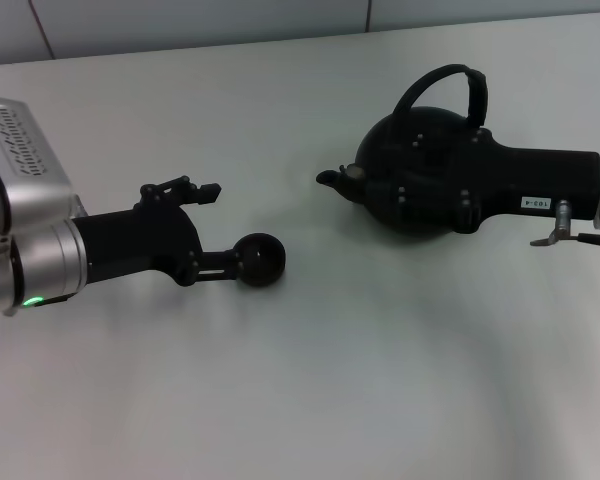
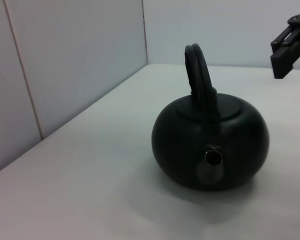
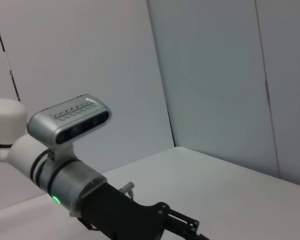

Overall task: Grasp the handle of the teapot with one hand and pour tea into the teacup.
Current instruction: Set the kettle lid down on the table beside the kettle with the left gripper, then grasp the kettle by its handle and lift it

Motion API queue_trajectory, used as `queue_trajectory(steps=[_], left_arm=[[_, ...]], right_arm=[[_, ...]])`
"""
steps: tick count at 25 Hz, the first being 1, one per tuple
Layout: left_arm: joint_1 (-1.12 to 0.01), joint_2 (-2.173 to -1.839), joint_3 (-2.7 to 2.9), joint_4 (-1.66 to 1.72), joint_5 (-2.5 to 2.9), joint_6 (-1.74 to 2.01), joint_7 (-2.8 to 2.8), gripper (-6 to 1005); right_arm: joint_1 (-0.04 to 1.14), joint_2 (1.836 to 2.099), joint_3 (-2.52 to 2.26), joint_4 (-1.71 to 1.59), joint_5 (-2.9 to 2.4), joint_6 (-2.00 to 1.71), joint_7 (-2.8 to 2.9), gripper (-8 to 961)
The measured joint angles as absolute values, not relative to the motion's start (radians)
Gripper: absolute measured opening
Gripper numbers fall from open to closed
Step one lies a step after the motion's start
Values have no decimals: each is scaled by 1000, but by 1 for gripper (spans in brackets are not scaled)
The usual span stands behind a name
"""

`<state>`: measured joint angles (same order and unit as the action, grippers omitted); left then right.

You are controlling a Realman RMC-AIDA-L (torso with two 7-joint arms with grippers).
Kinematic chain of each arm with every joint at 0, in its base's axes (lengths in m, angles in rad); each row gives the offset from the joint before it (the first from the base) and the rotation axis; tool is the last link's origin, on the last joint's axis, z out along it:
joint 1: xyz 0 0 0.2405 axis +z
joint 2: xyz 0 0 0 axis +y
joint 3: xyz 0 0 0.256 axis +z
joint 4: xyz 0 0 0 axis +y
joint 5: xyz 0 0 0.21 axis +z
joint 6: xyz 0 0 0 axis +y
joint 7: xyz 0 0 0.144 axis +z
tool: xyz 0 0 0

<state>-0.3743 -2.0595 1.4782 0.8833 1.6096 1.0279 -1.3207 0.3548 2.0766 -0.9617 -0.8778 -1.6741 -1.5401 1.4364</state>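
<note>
The black teapot stands at the right of the table, its spout pointing left and its arched handle upright. From the left wrist view the teapot faces me spout first, with the handle free. My right gripper overlaps the pot's body in the head view. In the left wrist view the right gripper hangs higher than the pot and off to its side, touching nothing. The small black teacup sits at the tip of the near finger of my left gripper, whose fingers stand apart.
The white table runs back to grey wall panels behind the teapot. The left arm and its silver wrist camera fill the lower left of the right wrist view.
</note>
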Motion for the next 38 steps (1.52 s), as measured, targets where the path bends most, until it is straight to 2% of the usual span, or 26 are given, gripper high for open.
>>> queue_trajectory(steps=[8,10,11,12,14,15,16,19,32,38], left_arm=[[-368,-2059,1281,872,1610,1219,-1333,869],[-370,-2049,1216,865,1611,1294,-1333,868],[-371,-2026,1188,863,1618,1366,-1334,868],[-371,-2026,1188,863,1618,1366,-1334,867],[-376,-1968,1177,860,1642,1488,-1343,867],[-376,-1968,1177,860,1642,1488,-1343,866],[-377,-1946,1160,859,1671,1541,-1352,866],[-377,-1936,1093,862,1754,1594,-1366,863],[-375,-1945,966,870,1920,1663,-1323,860],[-372,-1962,968,880,1924,1741,-1282,860]], right_arm=[[363,2077,-960,-871,-1673,-1505,1434,483],[367,2077,-960,-867,-1673,-1498,1431,483],[367,2077,-960,-867,-1673,-1493,1431,483],[367,2077,-960,-867,-1673,-1493,1431,483],[370,2077,-960,-866,-1673,-1467,1433,482],[370,2077,-960,-866,-1673,-1467,1433,482],[372,2077,-960,-865,-1673,-1457,1435,482],[383,2078,-961,-851,-1664,-1407,1435,482],[346,2079,-931,-840,-1592,-1330,1439,480],[305,2078,-899,-841,-1584,-1331,1430,479]])
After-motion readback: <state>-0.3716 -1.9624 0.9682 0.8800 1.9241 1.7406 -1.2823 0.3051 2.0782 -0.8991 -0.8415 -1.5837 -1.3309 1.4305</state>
